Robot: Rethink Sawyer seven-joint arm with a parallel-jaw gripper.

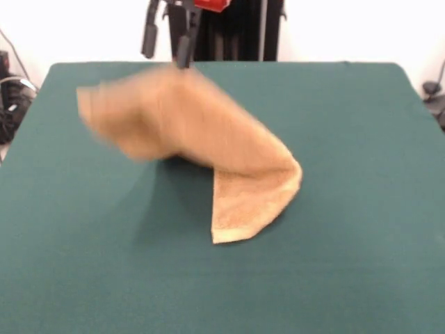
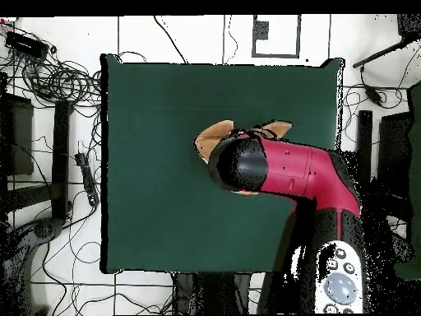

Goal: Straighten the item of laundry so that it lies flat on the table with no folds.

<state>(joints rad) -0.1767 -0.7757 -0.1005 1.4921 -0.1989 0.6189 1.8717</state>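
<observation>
1. Near the far edge of the table (image 1: 361, 278), in the front view, the gripper (image 1: 169, 43) hung with its dark fingers (image 1: 185, 47) pointing down.
2. The golden-orange towel (image 1: 201, 139) was right under the fingers, and its top part looked lifted off the table.
3. The towel ran from up near the fingers, down and across toward the near right corner, where its low end lay on the green cloth.
4. That low end was folded under, so the towel was not flat yet.
5. One finger tip seemed to touch the top of the towel, but the towel was blurry there.
6. I could not tell if the fingers were pinching the towel or had let go.
7. From above, the red and black arm (image 2: 296, 169) hid most of the towel, and only small bits peeked out beside it.
8. I think the next move should pull the high end away from the low end, along the towel's long way.
</observation>
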